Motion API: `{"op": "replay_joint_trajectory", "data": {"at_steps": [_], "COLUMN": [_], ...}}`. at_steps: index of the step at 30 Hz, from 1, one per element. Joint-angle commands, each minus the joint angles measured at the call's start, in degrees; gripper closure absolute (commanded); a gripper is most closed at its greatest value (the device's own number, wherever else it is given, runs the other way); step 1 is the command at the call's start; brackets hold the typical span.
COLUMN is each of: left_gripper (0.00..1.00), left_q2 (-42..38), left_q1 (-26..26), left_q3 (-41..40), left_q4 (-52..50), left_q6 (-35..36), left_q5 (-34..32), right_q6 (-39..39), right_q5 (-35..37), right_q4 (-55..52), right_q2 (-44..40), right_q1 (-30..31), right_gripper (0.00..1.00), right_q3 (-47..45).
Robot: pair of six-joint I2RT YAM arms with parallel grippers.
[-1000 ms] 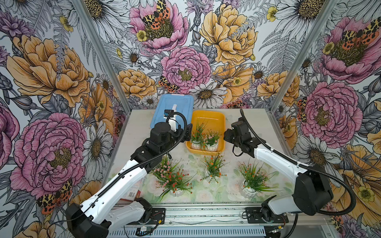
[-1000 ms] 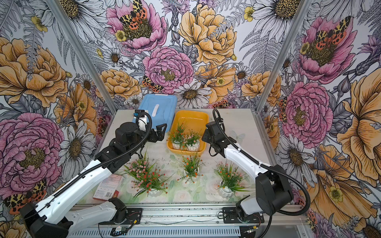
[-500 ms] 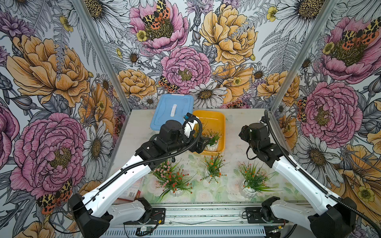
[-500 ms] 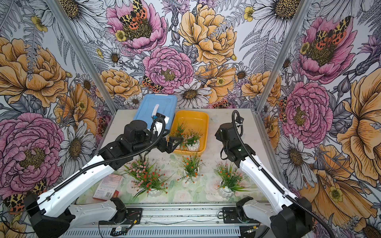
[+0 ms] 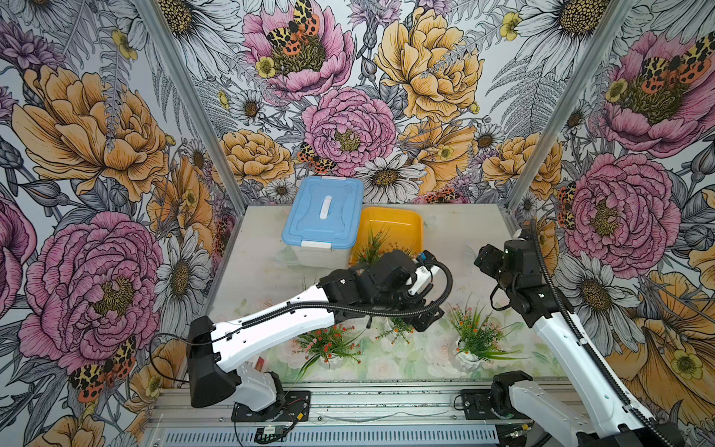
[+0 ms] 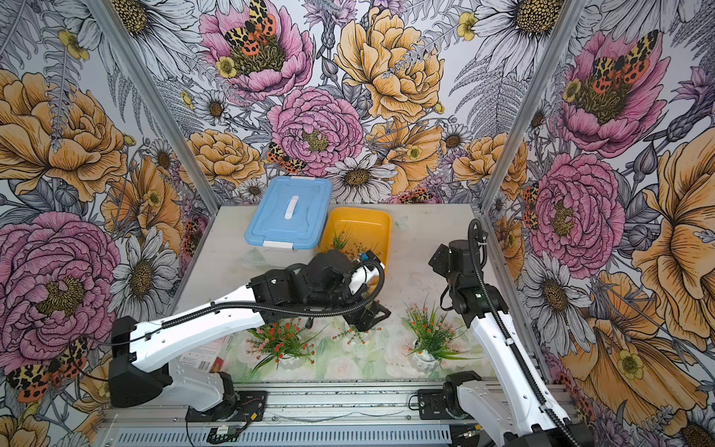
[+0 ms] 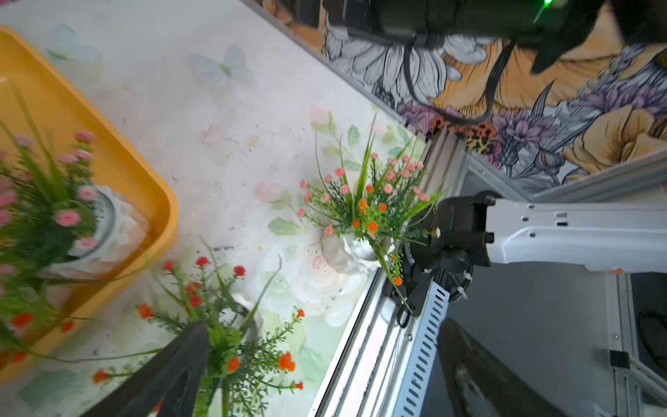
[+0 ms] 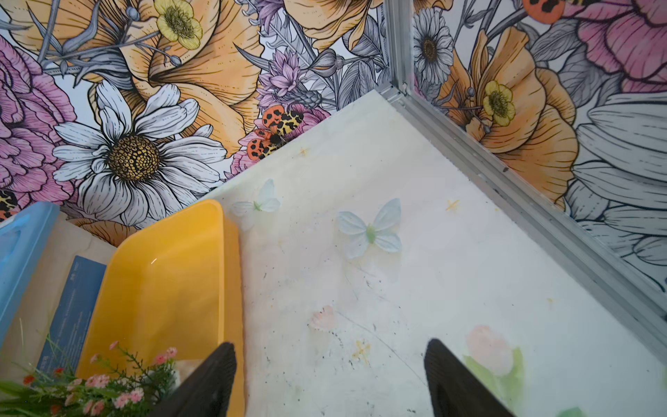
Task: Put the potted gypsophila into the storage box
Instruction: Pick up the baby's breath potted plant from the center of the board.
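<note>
The yellow-orange storage box (image 5: 402, 222) (image 6: 371, 226) sits at the back middle. It holds potted gypsophila (image 5: 372, 247) (image 7: 72, 224), mostly hidden behind my left arm. Four more pots stand on the front mat: a red-flowered one at the left (image 5: 329, 344), a pink-flowered one behind it mostly hidden by my left arm, a middle one (image 5: 398, 329) (image 7: 223, 325) and a right one (image 5: 474, 336) (image 7: 364, 209). My left gripper (image 5: 421, 321) (image 7: 325, 375) hangs open over the middle pot. My right gripper (image 5: 483, 258) (image 8: 332, 382) is open and empty, right of the box (image 8: 162, 281).
A translucent box with a light-blue lid (image 5: 323, 216) stands against the storage box's left side. A red and white packet (image 6: 201, 356) lies at the front left under my left arm. Metal wall posts and the front rail (image 5: 387, 398) bound the table.
My left arm has swung from the storage box forward to the middle front pot. My right gripper has drawn back to the right, away from the box, and its jaws have widened.
</note>
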Motion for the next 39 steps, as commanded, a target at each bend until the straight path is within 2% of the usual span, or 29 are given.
{"op": "replay_joint_trajectory", "data": {"at_steps": [1, 8, 13, 19, 22, 30, 39], "left_gripper": [0.01, 0.03, 0.08, 0.15, 0.21, 0.28, 0.42], "left_q2": [2.5, 13.28, 17.86, 22.76, 26.07, 32.97, 34.74], "left_q1": [-3.2, -7.33, -8.3, -9.22, -11.03, -11.33, -11.24], "left_q3": [1.92, 6.66, 7.45, 8.45, 9.56, 16.69, 17.32], "left_q4": [-2.75, -2.73, -2.65, -2.75, -2.75, -2.82, -3.01], "left_q6": [-4.14, -9.6, -16.63, -19.94, -20.79, -21.7, -23.8], "left_q5": [-7.23, -11.01, -12.19, -13.32, -12.97, -12.41, -15.86], "right_q6": [-2.5, -3.01, -3.35, -4.39, -5.52, -8.36, -9.37], "right_q5": [-5.33, -13.82, -18.65, -23.68, -24.21, -23.41, -24.2], "right_q4": [-1.55, -1.91, -2.37, -3.09, -3.74, -6.65, -8.86], "right_q2": [-2.12, -3.87, -6.4, -8.46, -9.41, -12.24, -14.54], "right_q1": [-3.39, -9.7, -11.24, -11.71, -11.84, -12.13, -12.31], "right_gripper": [0.17, 0.08, 0.07, 0.06, 0.06, 0.05, 0.05], "right_q3": [-0.98, -1.8, -4.23, -7.16, -7.61, -6.74, -7.76]}}
